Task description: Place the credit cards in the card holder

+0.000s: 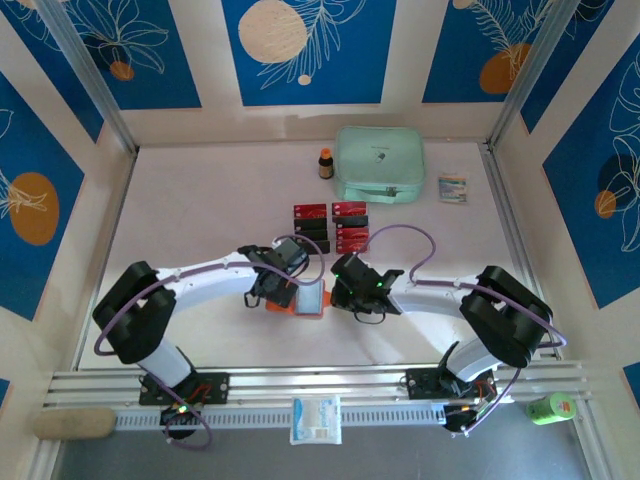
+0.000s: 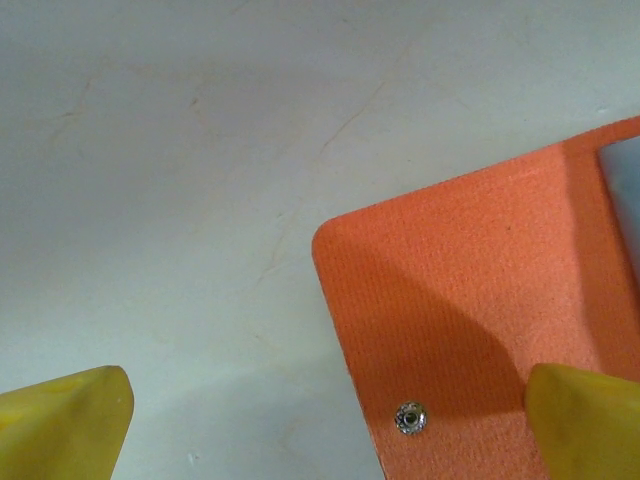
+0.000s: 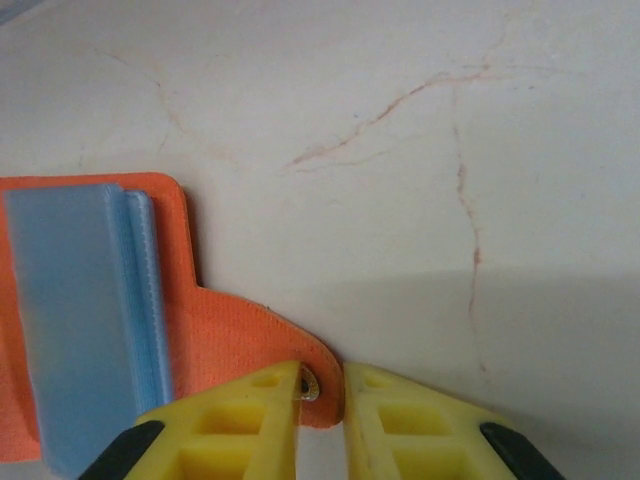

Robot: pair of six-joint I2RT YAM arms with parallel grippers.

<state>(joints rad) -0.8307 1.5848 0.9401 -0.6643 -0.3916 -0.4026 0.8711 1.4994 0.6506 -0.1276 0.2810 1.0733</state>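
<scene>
Right claw (image 3: 322, 388) pinches the card holder (image 3: 225, 330) by its snap tab (image 3: 285, 350).

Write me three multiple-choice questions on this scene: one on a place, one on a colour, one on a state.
1. The card holder lies: A. against the far wall; B. between the left gripper and the right gripper; C. in the far left corner.
2. Its inside is: A. pale blue; B. green; C. black.
3. The left gripper's jaws are: A. shut on a card; B. shut on the card holder; C. wide open.
Answers: 1 B, the top view shows it between them; 2 A, the right wrist view shows blue pockets; 3 C, its yellow fingers stand far apart.
</scene>
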